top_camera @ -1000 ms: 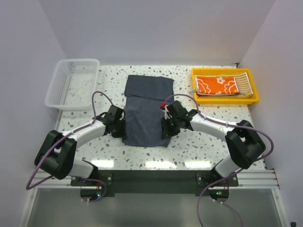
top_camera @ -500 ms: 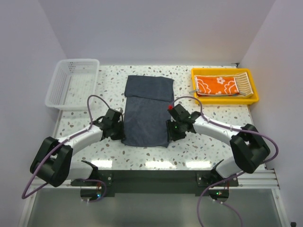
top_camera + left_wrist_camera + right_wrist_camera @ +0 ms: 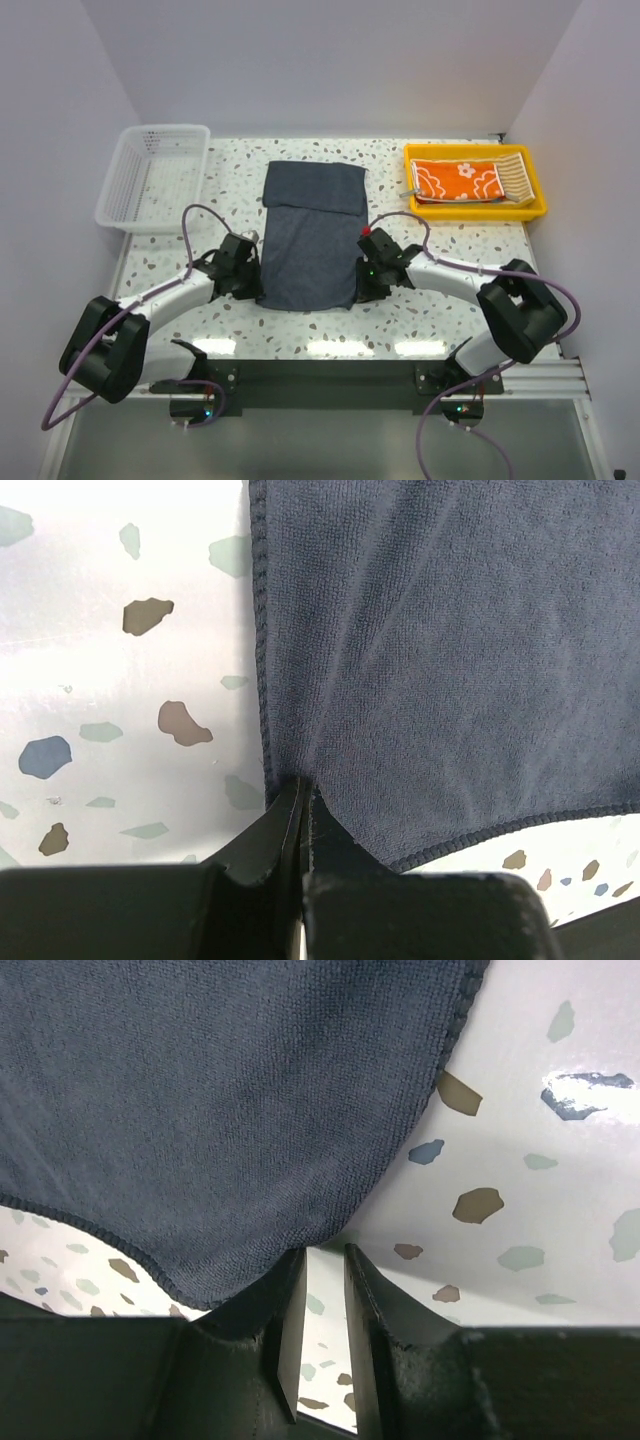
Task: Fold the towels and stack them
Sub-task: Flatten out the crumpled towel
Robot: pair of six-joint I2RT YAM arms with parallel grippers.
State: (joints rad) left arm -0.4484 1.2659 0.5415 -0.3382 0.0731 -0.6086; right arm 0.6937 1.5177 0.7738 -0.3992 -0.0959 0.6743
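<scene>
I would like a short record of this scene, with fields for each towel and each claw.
dark towel: spread on the table between the arms
left claw: shut, pinching the dark towel's left edge near its near corner
right claw: slightly open at the towel's near right corner, nothing between the jaws
orange towel: folded, in the yellow tray
striped towel: at that tray's right end
white basket: far left of the table
</scene>
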